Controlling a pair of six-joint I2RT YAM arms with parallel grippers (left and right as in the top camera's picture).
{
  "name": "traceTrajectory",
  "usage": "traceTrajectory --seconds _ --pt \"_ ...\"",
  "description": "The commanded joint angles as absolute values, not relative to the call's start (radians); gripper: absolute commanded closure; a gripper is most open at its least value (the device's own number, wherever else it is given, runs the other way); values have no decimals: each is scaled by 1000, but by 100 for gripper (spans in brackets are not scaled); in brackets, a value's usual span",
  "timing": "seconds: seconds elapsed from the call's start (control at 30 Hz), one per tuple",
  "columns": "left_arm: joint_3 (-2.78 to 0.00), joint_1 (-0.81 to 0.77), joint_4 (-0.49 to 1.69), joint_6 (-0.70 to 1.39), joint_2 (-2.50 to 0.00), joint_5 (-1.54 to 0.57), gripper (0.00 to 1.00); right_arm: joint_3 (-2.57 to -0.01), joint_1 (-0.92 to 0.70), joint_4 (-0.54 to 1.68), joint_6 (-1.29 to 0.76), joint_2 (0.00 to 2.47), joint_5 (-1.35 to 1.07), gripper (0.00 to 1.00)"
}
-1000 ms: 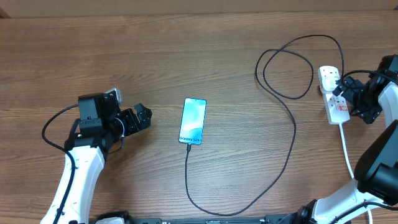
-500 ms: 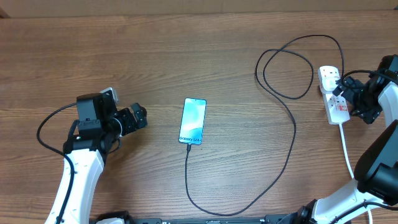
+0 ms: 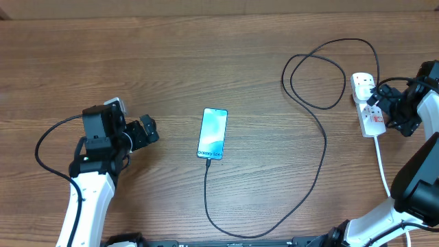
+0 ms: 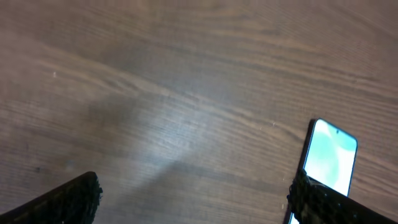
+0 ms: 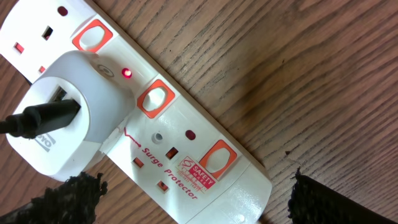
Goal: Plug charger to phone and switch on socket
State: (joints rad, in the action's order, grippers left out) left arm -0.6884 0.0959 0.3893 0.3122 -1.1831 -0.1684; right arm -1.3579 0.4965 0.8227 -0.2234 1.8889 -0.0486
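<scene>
Now the phone lies flat mid table, w/ the charger in its near end and bare wood all round. Socket sits by the R edge, red light on. L gripper is wide, empty, well apart from phone. R gripper is wide, empty, over socket.

Overhead looks straight down on the whole surface. Left wrist, low and oblique, shares the phone; right wrist, very close, shares the socket.

My left arm reaches forward, its left end effector spread wide and empty. My right arm bends inward, right end effector equally spread.
</scene>
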Motion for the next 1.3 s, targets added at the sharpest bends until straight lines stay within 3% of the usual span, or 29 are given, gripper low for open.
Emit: traceTrajectory --seconds 0.0,0.23,0.5,1.03,1.27 --pt "-652 65 311 233 -1141 -197 1 -1378 493 817 -215 1859 -54 0" --pt "-516 14 -58 186 -1068 -314 0 -1378 493 817 -215 1859 -54 0" --pt "-330 5 -304 177 -968 -305 1 -1378 493 817 -215 1859 -54 0" --pt "-17 5 -414 153 -754 -304 0 -1378 493 817 -215 1859 -54 0" --pt "-5 5 -339 153 -651 -256 0 -1378 493 817 -215 1859 -54 0"
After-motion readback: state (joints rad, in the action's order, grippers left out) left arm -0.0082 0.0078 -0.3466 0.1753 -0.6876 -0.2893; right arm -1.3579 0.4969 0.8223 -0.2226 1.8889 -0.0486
